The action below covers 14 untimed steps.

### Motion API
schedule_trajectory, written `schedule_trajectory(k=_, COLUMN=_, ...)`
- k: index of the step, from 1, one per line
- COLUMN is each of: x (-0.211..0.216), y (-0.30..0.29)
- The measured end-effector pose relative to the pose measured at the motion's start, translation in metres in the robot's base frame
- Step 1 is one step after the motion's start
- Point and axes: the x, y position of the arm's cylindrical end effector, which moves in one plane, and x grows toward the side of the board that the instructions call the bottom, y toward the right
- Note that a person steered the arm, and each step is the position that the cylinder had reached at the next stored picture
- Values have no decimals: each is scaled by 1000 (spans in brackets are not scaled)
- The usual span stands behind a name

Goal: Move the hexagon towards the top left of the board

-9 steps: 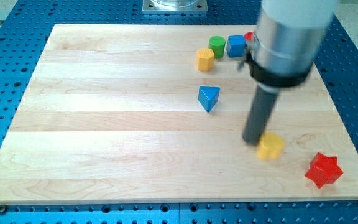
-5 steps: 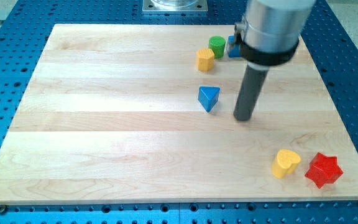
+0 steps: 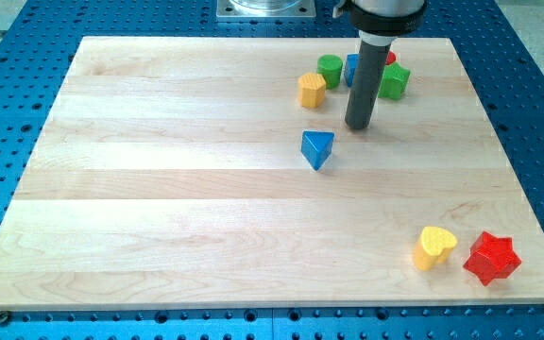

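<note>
The yellow hexagon block (image 3: 312,90) lies at the view's upper middle-right on the wooden board (image 3: 159,189). My tip (image 3: 357,126) touches the board to the right of and slightly below the hexagon, apart from it. A green cylinder (image 3: 329,67) sits just above-right of the hexagon. A blue cube (image 3: 351,70) is partly hidden behind the rod. A green star-like block (image 3: 394,81) lies right of the rod, with a red block mostly hidden behind it. A blue triangle (image 3: 316,148) lies below-left of the tip.
A yellow heart block (image 3: 433,247) and a red star block (image 3: 491,258) lie at the board's bottom right. The arm's metal base plate (image 3: 265,8) is at the view's top centre. Blue perforated table surrounds the board.
The rod has moved up the view, from beside the yellow heart to below the top cluster. The heart was pushed down-right next to the red star. The green star is now uncovered.
</note>
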Motion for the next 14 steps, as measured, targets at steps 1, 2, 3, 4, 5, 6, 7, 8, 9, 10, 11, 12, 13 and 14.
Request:
schedule_trajectory(k=1, x=0, y=0)
schedule_trajectory(k=2, x=-1, y=0)
schedule_trajectory(k=3, x=-25, y=0)
schedule_trajectory(k=4, x=-34, y=0)
schedule_trajectory(k=5, x=-35, y=-6)
schedule_trajectory(k=6, x=-53, y=-2)
schedule_trajectory(k=7, x=-56, y=-54)
schedule_trajectory(k=8, x=-41, y=-119)
schedule_trajectory(k=9, x=-38, y=-133)
schedule_trajectory(k=10, x=-36, y=-134)
schedule_trajectory(k=11, x=-25, y=-140)
schedule_trajectory(k=12, x=-23, y=-141)
schedule_trajectory(k=13, x=-32, y=-141)
schedule_trajectory(k=14, x=-39, y=-156)
